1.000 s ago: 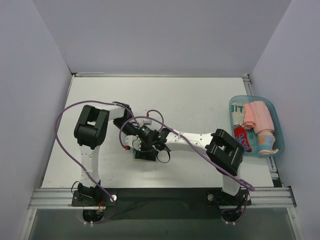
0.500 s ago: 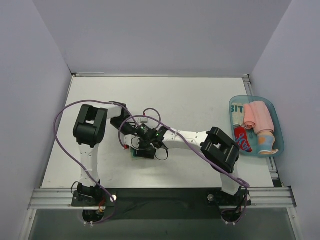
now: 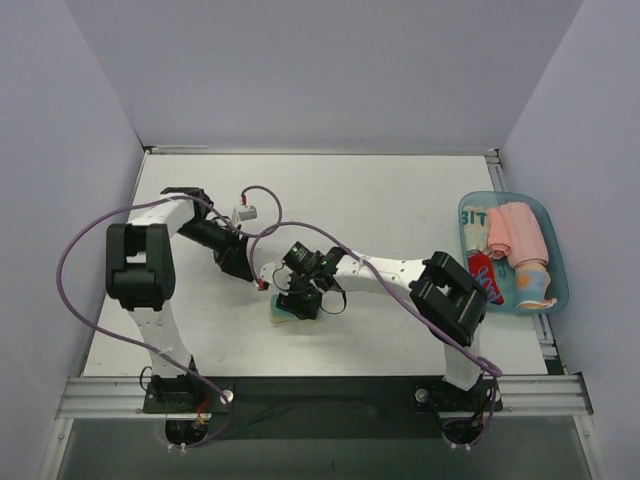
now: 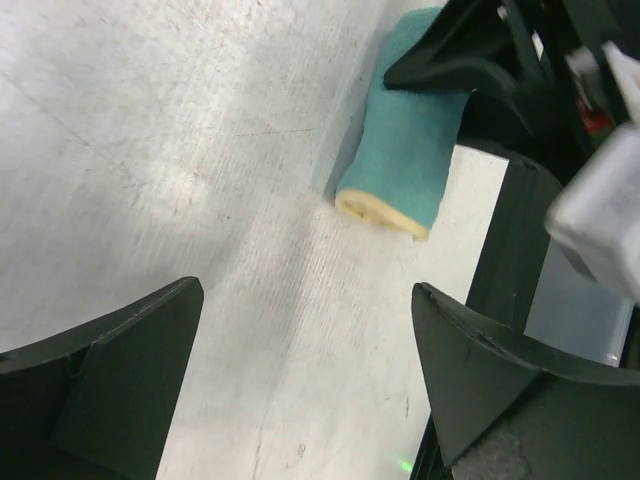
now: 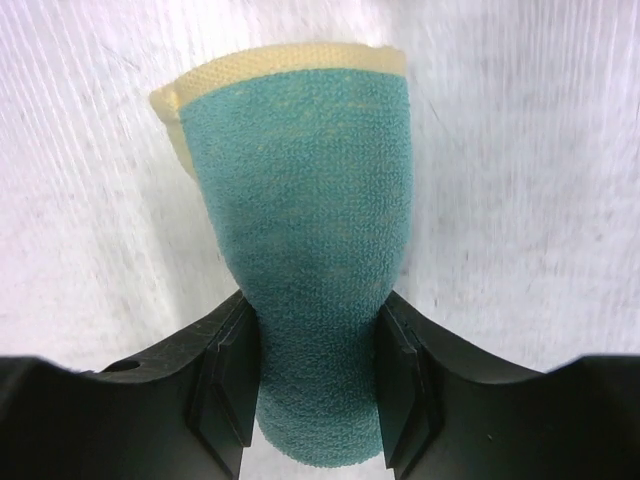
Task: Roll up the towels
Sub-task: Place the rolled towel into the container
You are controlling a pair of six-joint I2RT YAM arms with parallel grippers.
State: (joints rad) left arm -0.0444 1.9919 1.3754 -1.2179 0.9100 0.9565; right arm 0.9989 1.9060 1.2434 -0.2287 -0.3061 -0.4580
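Right claw [image 5: 316,372] clamped on the teal towel [image 5: 300,200]; left claw [image 4: 300,330] spread wide and empty.

The white surface [image 3: 380,200] carries a blue tray [image 3: 563,270] at its 3 o'clock edge, with a pink rolled towel [image 3: 515,230] and other patterned rolls lying in it. The teal towel sits rolled near the middle of the surface, a little toward 7 o'clock and well apart from the tray. The left claw hangs at the towel's 10 o'clock, close by but not touching. The terry looks light, soft and springy, so the roll would probably loosen if let go. The pinch narrows it near one end, the cream-hemmed end pointing away. A safer hold, in my judgement, is across the roll's middle, squeezing the outer wrap flat.
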